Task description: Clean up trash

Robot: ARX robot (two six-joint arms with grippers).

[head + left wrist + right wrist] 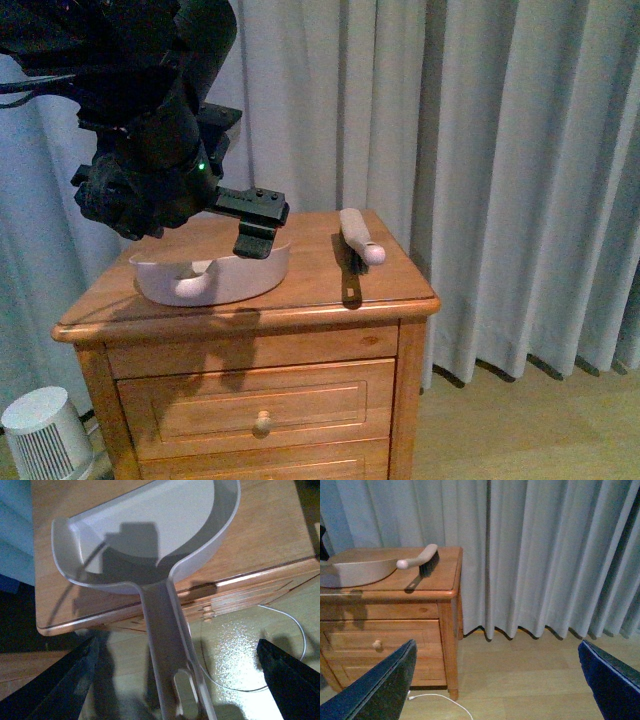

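1. Dustpan (250,280): beige. Its bowl rests on the top of the wooden nightstand (390,285), and its handle (167,645) sticks out past the front edge over the floor. Judgement: the overhang leaves the handle free to be gripped from the robot's side.
2. Left gripper (177,642): released, fingers spread wide with one on either side of the handle. No contact is visible and it grasps nothing. Judgement: it is lined up to close on the handle.
3. Left arm (150,150): hangs over the near-left part of the nightstand and hides some of the top in the front view.
4. Brush (358,238): lies on the right part of the top, beside the dustpan but apart from it, with a pale handle and dark bristles underneath. Judgement: it is placed within reach of the right arm.
5. Right gripper (496,645): fingers wide apart and empty. It is held slightly higher than the nightstand's top, well off to the side of the nightstand, facing the grey curtain (545,555).
6. Trash: no white wad shows in any of the three views.
   - In the left wrist view the dustpan bowl holds only shadow.
   - The floor shows only a white cable (440,700) and a white cylindrical object.
   - Its location cannot be told; it may be behind the left arm or out of frame.
   - Its appearance cannot be recorded.
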